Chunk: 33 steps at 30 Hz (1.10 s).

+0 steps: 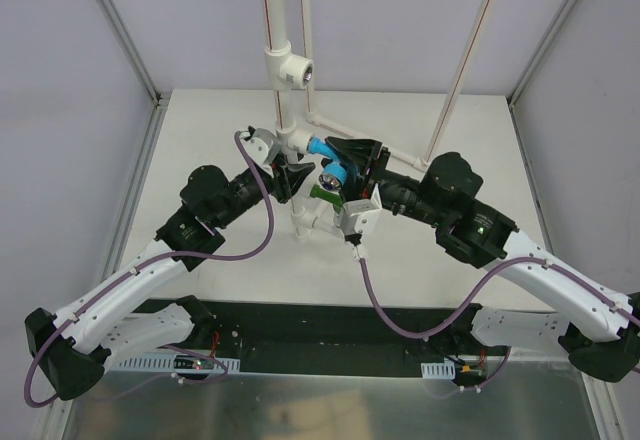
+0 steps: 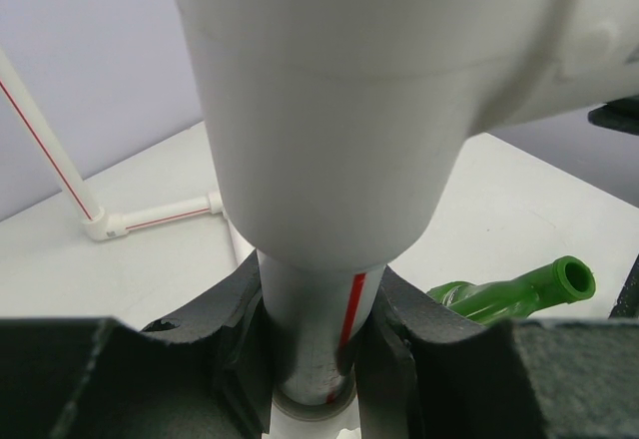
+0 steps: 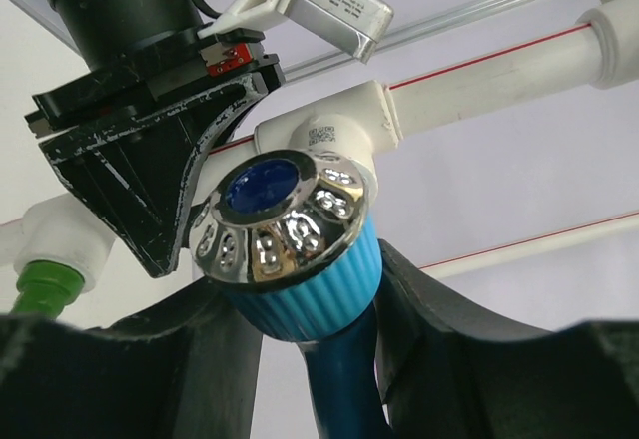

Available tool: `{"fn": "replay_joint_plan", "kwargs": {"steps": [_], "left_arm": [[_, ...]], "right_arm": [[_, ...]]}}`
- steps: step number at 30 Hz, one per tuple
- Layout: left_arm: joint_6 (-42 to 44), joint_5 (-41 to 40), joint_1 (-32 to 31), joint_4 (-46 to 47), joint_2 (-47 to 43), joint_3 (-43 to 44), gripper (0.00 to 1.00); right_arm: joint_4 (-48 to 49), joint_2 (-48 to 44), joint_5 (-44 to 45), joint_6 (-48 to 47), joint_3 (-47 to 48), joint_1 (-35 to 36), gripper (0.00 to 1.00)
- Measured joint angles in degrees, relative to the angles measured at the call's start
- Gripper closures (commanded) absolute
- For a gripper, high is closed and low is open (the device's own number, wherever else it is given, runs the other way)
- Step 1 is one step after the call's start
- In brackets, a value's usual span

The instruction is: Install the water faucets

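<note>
My right gripper is shut on the light blue faucet, just under its shiny silver top. In the top view the blue faucet reaches to a white tee on the upright pipe, with my right gripper beside it. My left gripper is shut on the upright white pipe with a red stripe, just below a tee. It also shows in the top view. The green faucet sticks out low to the right; its end sits in a white fitting.
The white pipe frame rises at the table's middle back, with another tee higher up. A floor pipe runs along the table behind. Slanted thin rods and enclosure posts stand at the back corners.
</note>
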Motion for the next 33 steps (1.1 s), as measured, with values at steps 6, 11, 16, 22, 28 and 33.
{"fn": "replay_joint_plan", "kwargs": {"steps": [6,11,16,22,28,33], "left_arm": [[0.0,0.0,0.0,0.0,0.0,0.0,1.0],[0.1,0.1,0.0,0.0,0.0,0.0,1.0],[0.1,0.1,0.0,-0.1,-0.1,0.0,1.0],[0.1,0.2,0.0,-0.1,-0.1,0.0,1.0],[0.1,0.1,0.0,-0.1,-0.1,0.0,1.0],[0.0,0.0,0.0,-0.1,-0.1,0.0,1.0]], "right_arm": [[0.8,-0.3,0.0,8.6,0.0,0.0,0.94],[2.0,-0.3,0.3,18.1,0.0,0.0,1.0],[3.7,-0.4,0.9,28.5,0.0,0.0,1.0],[5.9,-0.3,3.2,42.2,-0.3,0.0,1.0],[9.1,-0.1,6.4,54.0,-1.1,0.0,1.0],[11.5,0.0,10.2,68.3,-1.6,0.0,1.0]]}}
